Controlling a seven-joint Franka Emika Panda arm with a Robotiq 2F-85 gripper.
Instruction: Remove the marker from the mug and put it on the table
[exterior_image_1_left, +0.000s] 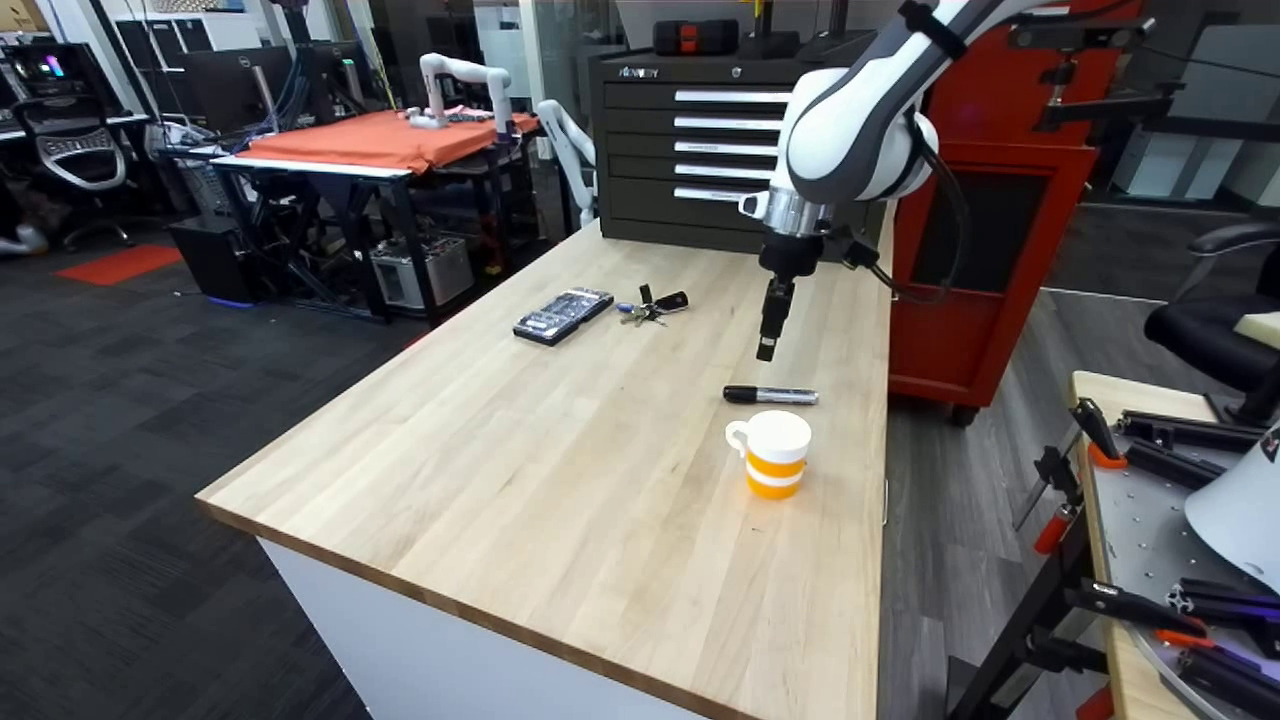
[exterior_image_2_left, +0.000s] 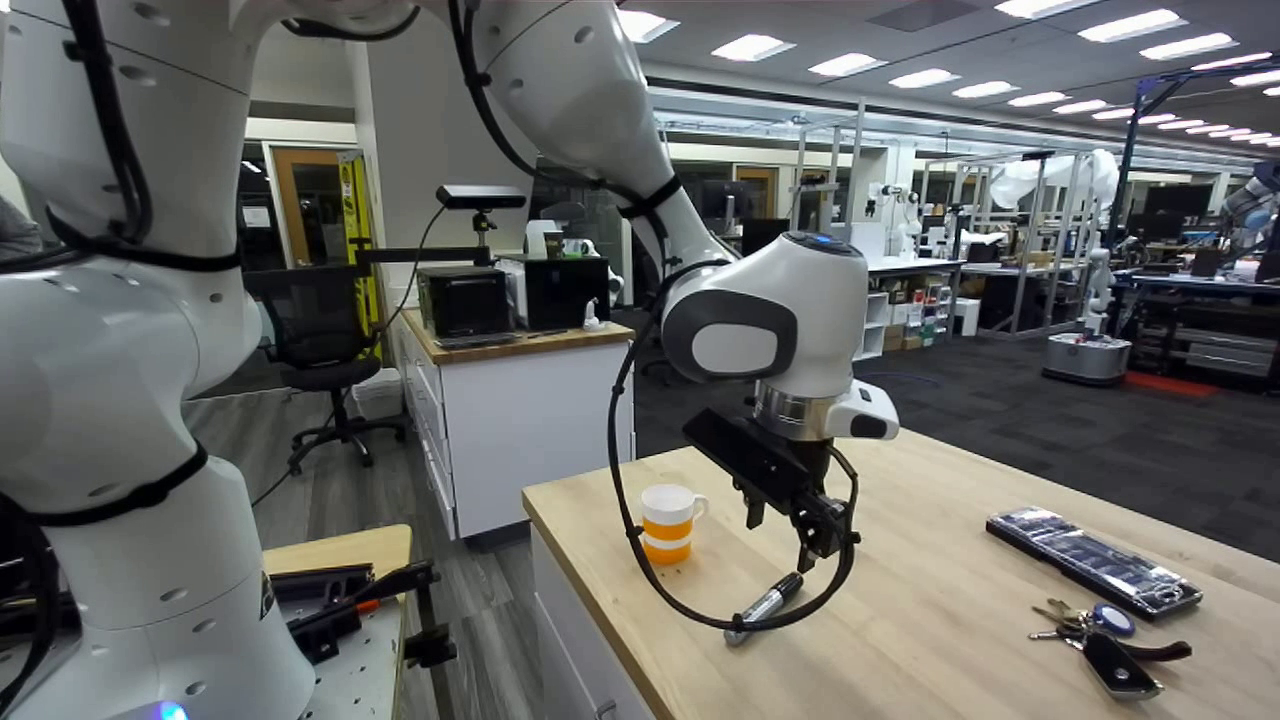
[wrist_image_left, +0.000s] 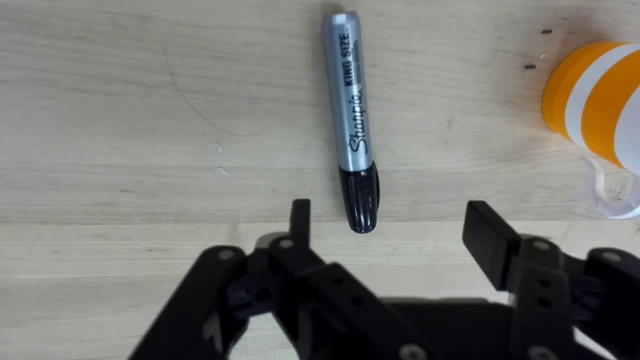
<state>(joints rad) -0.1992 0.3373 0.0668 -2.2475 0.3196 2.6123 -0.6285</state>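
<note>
Two fingers (wrist_image_left: 487, 245), parted wide, nothing in their hold: here's the claw (wrist_image_left: 392, 227), hanging above the worktop (exterior_image_1_left: 560, 480) near the long edge that faces the robot (exterior_image_2_left: 150, 580). And there's the marker (wrist_image_left: 350, 105), flat on the worktop beside the mug (exterior_image_1_left: 775, 455), not far in from that edge! Its long axis runs roughly square to the edge, barrel end pointing at it, black cap (wrist_image_left: 361, 200) pointing inward, and in the wrist view the cap's tip shows between the fingers, a touch off-centre. So the placing looks done; a straight lift seems the call, without nudging that cap. The mug stands upright, toward the corner away from the tool chest (exterior_image_1_left: 645, 150). Harder to read: how high the claw hangs over the cap. In an exterior view a cable (exterior_image_2_left: 633, 533) crosses the barrel end; the wrist view cuts off the mug, and its inside can't be made out.
</note>
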